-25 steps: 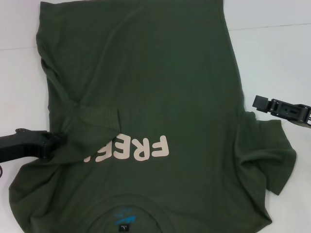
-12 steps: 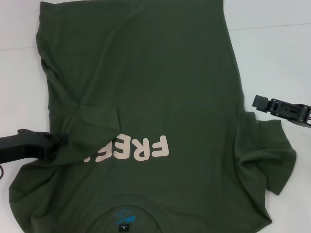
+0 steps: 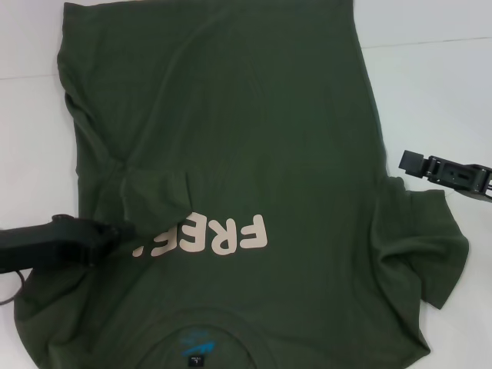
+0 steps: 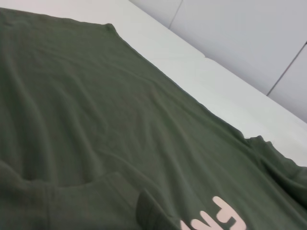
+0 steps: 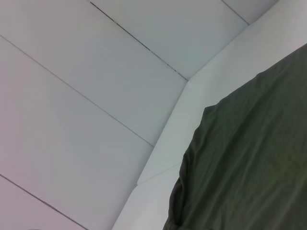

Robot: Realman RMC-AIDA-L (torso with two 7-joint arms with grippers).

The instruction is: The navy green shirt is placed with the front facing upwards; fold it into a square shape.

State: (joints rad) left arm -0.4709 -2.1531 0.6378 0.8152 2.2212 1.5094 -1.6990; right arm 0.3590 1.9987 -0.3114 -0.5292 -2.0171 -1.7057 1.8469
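While left hand (image 3: 115,233) pins folded sleeve over navy green shirt (image 3: 254,138), grip unclear, right hand (image 3: 407,162) beside it on white table (image 3: 430,84), grip unclear

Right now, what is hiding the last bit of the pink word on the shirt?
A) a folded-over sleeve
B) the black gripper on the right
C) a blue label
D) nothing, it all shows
A: on the navy green shirt, the folded-over sleeve lies across the end of the pink lettering.
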